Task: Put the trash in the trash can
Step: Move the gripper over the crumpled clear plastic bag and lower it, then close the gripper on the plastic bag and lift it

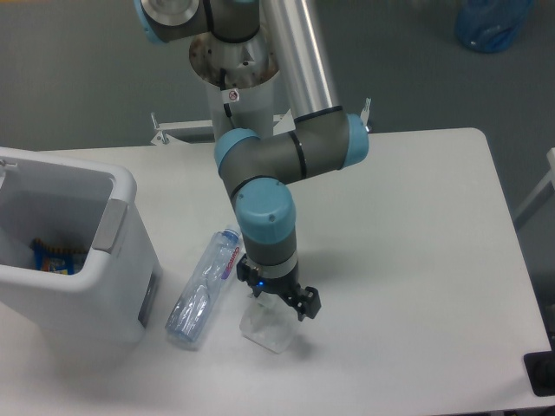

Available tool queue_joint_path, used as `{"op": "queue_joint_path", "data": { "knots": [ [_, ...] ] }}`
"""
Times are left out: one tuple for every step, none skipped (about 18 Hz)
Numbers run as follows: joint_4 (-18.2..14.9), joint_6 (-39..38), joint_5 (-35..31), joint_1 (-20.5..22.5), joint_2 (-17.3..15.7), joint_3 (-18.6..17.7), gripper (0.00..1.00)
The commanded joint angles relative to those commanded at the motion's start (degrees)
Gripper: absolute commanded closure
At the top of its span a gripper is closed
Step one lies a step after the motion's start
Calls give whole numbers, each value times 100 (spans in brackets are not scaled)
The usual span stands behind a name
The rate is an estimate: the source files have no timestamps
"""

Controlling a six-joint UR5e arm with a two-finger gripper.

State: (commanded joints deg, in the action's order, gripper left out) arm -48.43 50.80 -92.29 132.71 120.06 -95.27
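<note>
Hovering right over the wad (pixel 264 328) beside the bottle (pixel 204 290), the pincer (pixel 277 296) looks released, apparently lining up a grasp for the bin (pixel 121 230).

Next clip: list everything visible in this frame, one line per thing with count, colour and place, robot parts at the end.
table: one, white, fills most of the view.
trash can: one, white with a grey side panel, at the left edge of the table.
item inside the trash can: one, blue and orange, low in the can; too small to identify.
plastic bottle: one, clear with blue cap and red label, lying on the table right of the can.
plastic wad: one, clear, right of the bottle, partly hidden under the claw.
blue object: one, on the floor at top right; unclear what it is.
robot arm: one, grey with light blue joints, reaching down from its base behind the table.
claw: one, black, directly over the plastic wad; wide open.
</note>
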Motion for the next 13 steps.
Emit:
{"op": "queue_joint_path", "data": {
  "knots": [
    [9, 52, 9, -17, 61, 9, 9],
    [0, 53, 26, -26, 131, 78, 18],
    [-9, 35, 53, -26, 158, 114, 33],
    [-9, 9, 44, -26, 167, 106, 54],
    [-18, 9, 53, -26, 167, 105, 66],
    [-18, -9, 53, -26, 159, 88, 77],
    [-26, -52, 62, -26, 132, 97, 86],
    [-26, -131, 88, -18, 106, 105, 93],
    [-18, -184, 149, -9, 80, 132, 96],
    [-26, -193, 280, 17, 27, 201, 97],
    [-26, -202, 490, 61, -43, 228, 98],
    [-26, -228, 745, 114, -113, 229, 100],
    [-70, -298, 939, 193, -201, 229, 100]
  ]
}}
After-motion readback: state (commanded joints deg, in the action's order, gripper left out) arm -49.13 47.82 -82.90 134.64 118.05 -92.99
